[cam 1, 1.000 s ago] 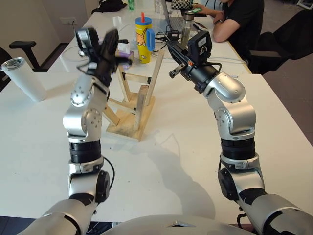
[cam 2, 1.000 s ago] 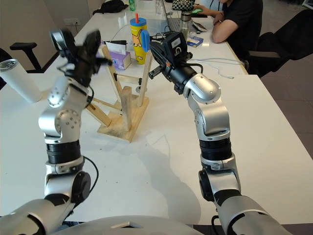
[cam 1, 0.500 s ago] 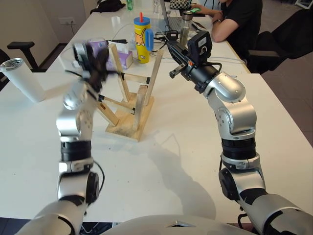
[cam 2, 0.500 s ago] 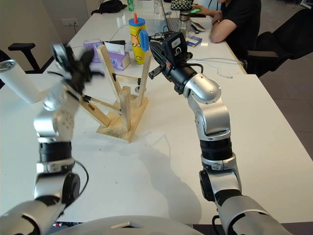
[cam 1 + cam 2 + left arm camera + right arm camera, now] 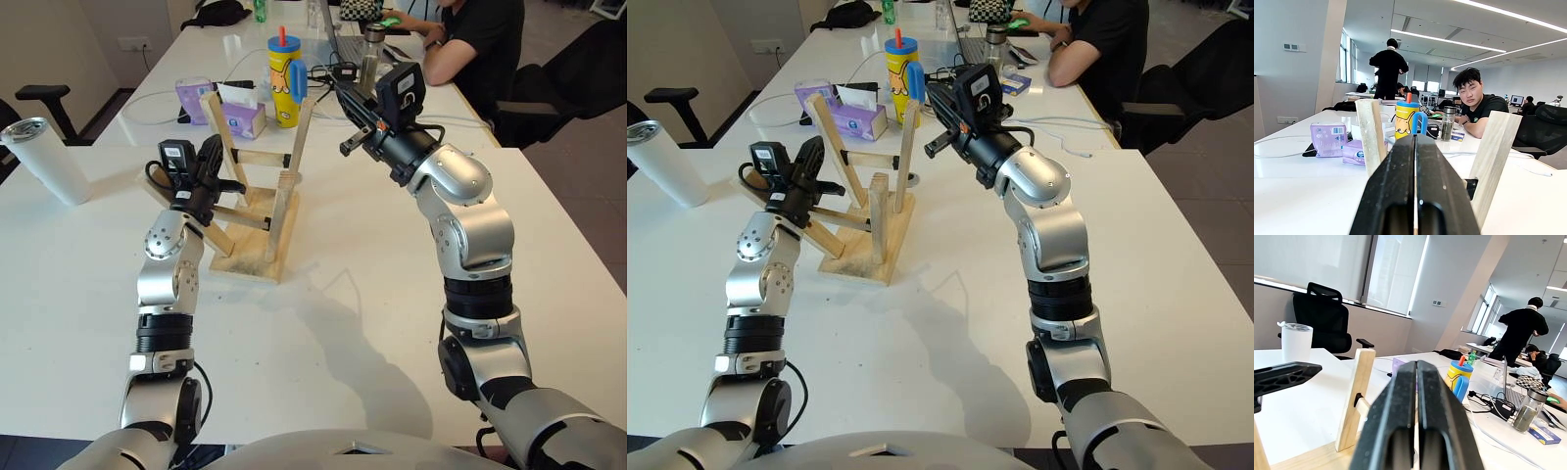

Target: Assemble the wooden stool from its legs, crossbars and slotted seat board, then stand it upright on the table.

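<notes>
A white cylindrical tumbler (image 5: 43,157) with a metal lid stands at the far left of the smooth white table (image 5: 353,323). The left gripper (image 5: 1415,142) has its flat black fingers pressed together with nothing between them. It is close beside the left legs of the wooden stool (image 5: 269,230); whether it touches them, I cannot tell. The stool is upside down: the pale, raw seat board (image 5: 257,258) lies flat on the table, and the square legs rise from it, joined in pairs by two thin crossbars (image 5: 260,157). Behind stands a yellow cup (image 5: 287,83) with a blue handle. The right gripper (image 5: 1416,369), also closed and empty, is in the air just right of the stool.
</notes>
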{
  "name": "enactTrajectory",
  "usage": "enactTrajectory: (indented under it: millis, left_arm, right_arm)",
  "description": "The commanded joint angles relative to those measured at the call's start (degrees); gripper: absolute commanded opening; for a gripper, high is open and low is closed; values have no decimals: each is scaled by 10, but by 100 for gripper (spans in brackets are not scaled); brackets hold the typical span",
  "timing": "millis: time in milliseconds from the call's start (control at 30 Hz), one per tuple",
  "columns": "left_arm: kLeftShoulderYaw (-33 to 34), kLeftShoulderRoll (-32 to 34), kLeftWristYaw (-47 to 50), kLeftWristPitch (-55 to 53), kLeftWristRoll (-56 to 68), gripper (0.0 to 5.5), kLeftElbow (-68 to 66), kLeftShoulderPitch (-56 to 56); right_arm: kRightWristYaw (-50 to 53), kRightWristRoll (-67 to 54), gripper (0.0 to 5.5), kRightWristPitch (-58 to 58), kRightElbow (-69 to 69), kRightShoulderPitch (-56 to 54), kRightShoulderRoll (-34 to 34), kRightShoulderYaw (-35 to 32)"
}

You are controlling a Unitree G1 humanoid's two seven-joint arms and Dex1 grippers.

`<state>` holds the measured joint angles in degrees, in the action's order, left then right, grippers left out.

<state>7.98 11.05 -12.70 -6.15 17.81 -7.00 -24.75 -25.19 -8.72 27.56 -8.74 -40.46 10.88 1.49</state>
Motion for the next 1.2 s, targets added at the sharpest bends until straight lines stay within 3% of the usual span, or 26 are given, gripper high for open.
enactTrajectory:
  millis: [33,400,967,1200]
  left_arm:
    - [-14,-19,5,-73,-15,2,-110,92]
    - [-7,-8,10,-58,-15,2,-90,34]
    - [3,46,18,-58,-45,2,32,-181]
    - [22,78,22,-91,-29,2,93,-329]
  right_arm:
    - [-1,-28,0,11,-14,-37,-4,-7]
    - [6,-35,0,6,-11,-41,0,2]
    - [20,-32,0,-1,-10,-38,-1,5]
    - [22,-33,0,1,-11,-37,1,4]
